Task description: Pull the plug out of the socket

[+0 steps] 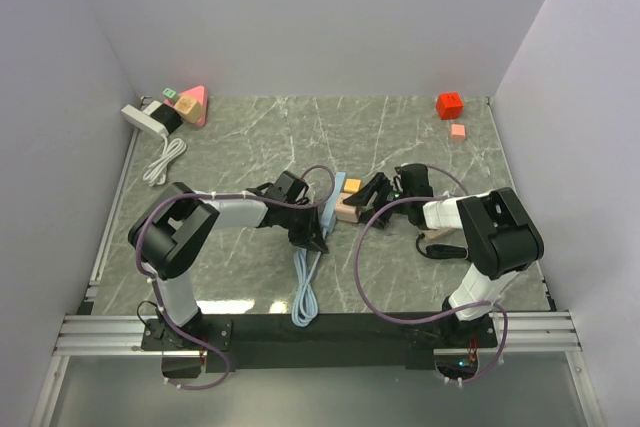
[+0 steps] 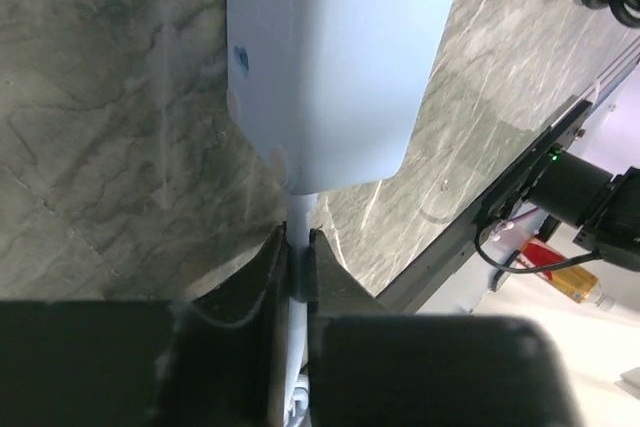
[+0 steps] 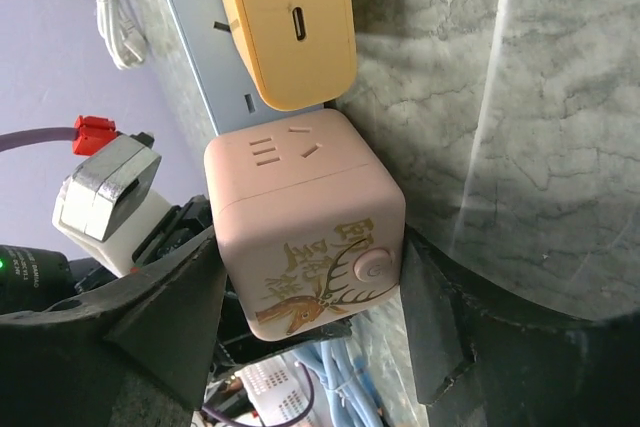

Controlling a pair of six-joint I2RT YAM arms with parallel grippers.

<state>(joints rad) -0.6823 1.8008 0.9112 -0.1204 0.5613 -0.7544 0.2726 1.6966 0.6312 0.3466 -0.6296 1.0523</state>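
Note:
A light blue power strip lies mid-table, with a pink cube plug and an orange charger plugged into it. My left gripper is shut on the strip's pale blue cable, right below the strip's end. My right gripper is shut on the pink cube plug, one finger on each side. The cube carries a gold deer print and still sits against the strip, beside the orange charger.
The blue cable coils toward the near edge. A white power strip with a white cable and a pink triangle block sit back left. A red cube and a small pink block sit back right.

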